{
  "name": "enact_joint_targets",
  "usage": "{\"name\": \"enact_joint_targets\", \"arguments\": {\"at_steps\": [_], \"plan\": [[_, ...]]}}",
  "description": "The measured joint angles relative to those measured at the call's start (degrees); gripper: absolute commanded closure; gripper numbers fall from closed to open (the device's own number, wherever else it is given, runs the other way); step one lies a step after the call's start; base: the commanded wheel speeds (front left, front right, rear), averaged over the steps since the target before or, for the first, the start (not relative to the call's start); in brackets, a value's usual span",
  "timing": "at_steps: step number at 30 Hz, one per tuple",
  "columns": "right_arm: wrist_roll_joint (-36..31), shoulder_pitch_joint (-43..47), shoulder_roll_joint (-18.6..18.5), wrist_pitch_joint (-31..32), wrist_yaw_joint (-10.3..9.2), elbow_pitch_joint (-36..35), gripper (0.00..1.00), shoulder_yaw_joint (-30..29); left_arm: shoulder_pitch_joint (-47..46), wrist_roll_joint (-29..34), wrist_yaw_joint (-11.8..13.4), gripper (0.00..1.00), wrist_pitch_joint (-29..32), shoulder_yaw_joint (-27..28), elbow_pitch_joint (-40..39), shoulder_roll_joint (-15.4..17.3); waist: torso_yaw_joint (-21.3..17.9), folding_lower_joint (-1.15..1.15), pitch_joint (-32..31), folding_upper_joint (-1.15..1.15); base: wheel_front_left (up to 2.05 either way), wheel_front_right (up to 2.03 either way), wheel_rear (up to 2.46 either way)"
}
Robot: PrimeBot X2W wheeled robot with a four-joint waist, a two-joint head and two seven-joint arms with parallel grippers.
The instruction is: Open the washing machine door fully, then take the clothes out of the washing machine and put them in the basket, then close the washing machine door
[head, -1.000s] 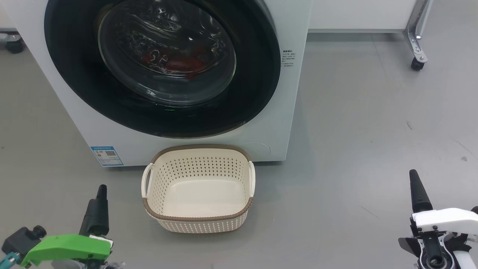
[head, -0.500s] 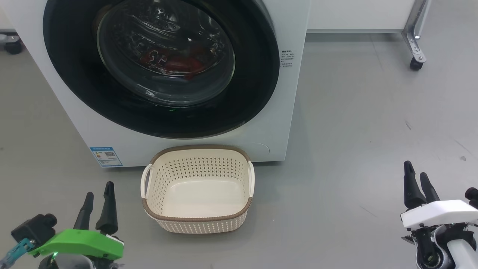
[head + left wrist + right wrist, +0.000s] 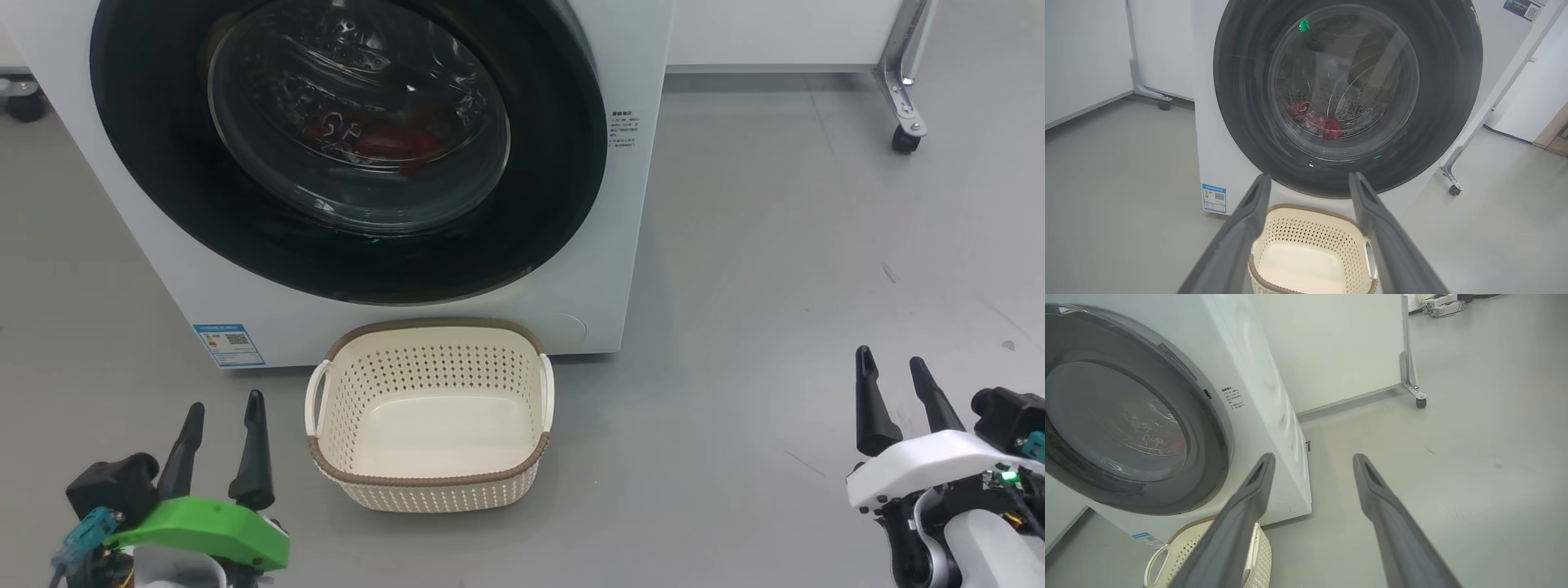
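The white washing machine point(image 3: 620, 245) fills the upper left of the head view. Its washing machine door point(image 3: 163, 188) with the wide black rim sits closed against the front. Red clothes point(image 3: 392, 145) show dimly through the glass, also seen as clothes point(image 3: 1327, 127) in the left wrist view. The cream basket point(image 3: 429, 478) stands empty on the floor just in front of the machine. My left gripper point(image 3: 224, 412) hangs open at the lower left, left of the basket. My right gripper point(image 3: 890, 367) hangs open at the lower right, well clear of the basket.
A metal frame leg on a caster point(image 3: 898, 139) stands at the back right beside a white wall panel. Another caster point(image 3: 24, 106) sits at the far left behind the machine. Grey floor point(image 3: 775, 286) spreads to the machine's right.
Both grippers have turned so that both fingers of each now show side by side, and both have drifted inward and slightly forward. The door and basket stay put.
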Motion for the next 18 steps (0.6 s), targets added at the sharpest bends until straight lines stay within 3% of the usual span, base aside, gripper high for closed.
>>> {"name": "enact_joint_targets", "arguments": {"at_steps": [18], "plan": [[-13.44,-0.66,-0.49,-3.52,-3.21,1.15,0.0,5.36,-0.05,13.44,3.44,0.0,-3.5,-2.75,0.24,-0.02,-0.79,0.0,-0.06,0.0,0.0,0.0,0.0]]}}
